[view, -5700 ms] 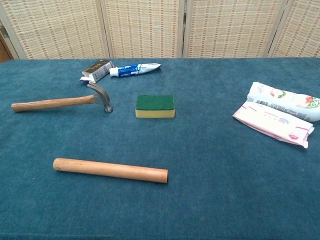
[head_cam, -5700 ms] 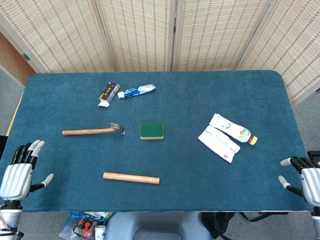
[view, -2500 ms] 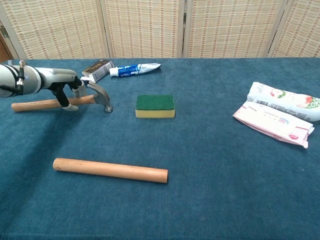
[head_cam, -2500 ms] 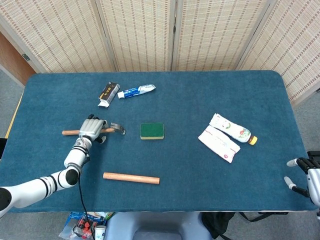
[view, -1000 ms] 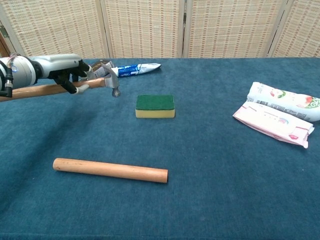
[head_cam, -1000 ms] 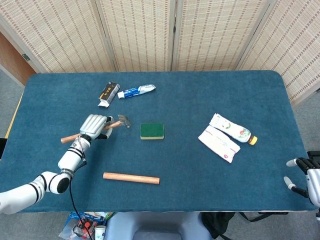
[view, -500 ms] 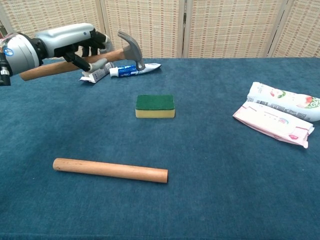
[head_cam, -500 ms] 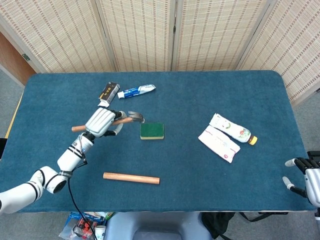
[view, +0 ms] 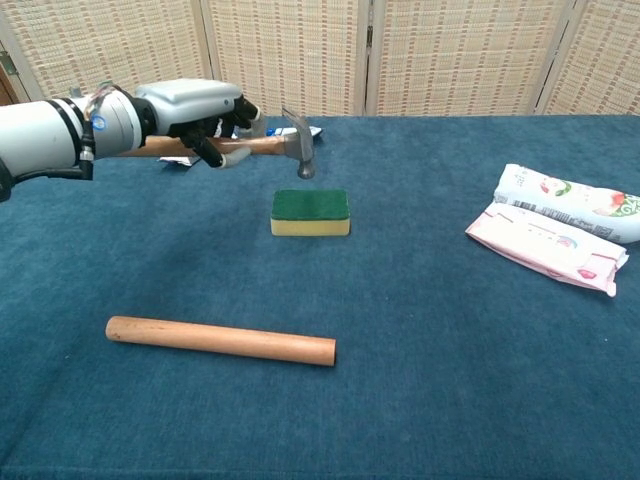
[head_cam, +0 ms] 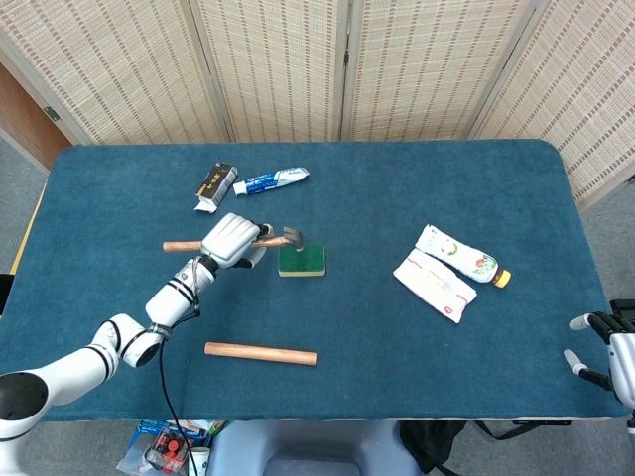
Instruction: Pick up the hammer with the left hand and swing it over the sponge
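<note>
Hammer [view: 285, 140] now above sponge [view: 311, 211], left hand [view: 200, 118] gripping (handle)

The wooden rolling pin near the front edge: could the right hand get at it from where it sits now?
Probably not easily: the right hand sits by the table's near right corner, while the rolling pin lies left of centre, nearer the left arm.

The hammer [view: 262, 144] has a light wooden handle and a dark metal head; it is held clear of the table, roughly level, in the grip of the left hand [view: 190, 110], head pointing down just past the fingers. The sponge [view: 310, 212], green on top over yellow, lies flat below the hammer head, apart from it.
</note>
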You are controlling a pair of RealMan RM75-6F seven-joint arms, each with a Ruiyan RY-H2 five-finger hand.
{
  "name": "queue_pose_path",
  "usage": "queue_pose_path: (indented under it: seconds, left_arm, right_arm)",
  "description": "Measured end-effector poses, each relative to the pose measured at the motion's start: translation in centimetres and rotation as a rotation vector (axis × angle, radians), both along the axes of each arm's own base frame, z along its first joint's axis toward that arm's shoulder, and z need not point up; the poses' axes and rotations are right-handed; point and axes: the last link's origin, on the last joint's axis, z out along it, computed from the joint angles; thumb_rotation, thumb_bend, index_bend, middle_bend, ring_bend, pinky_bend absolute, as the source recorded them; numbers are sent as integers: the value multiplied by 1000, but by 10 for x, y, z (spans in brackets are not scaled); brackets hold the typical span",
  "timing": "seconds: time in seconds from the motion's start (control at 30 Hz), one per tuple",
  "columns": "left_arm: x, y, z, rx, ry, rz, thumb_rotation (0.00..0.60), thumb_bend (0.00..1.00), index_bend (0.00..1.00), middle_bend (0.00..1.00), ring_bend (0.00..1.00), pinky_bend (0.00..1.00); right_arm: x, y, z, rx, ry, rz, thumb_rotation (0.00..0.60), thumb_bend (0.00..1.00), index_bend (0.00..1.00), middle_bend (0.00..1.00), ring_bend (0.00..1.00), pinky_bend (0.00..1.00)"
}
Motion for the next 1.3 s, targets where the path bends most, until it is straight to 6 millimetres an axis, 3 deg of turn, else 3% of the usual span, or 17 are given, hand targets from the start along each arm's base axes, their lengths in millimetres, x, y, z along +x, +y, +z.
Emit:
queue_pose_path:
  seconds: [0.37, 0.77, 1.17, 1.3]
  left_arm:
    - [-5, 3, -19, -38, 110, 30, 600, 547, 679, 763, 785, 907]
    - [5, -14, 2, -65, -73, -2, 600, 547, 680, 765, 776, 907]
    - [0, -12, -26, -66, 105, -6, 600, 547, 678, 765, 769, 906]
    - [0, -11, -25, -61, 83, 8, 600, 547, 679, 766, 768, 907]
  right_arm:
    - [-1, -3, -1, 5, -2, -6, 600, 219, 422, 402, 340, 375]
    - [-1, 0, -1, 1, -3, -5, 600, 219, 422, 402, 339, 375]
    - [-3, 3, 0, -6, -5, -17, 600, 219, 422, 402, 339, 375]
    - [-3, 4, 1, -13, -4, -15, 600, 219, 422, 402, 339, 375]
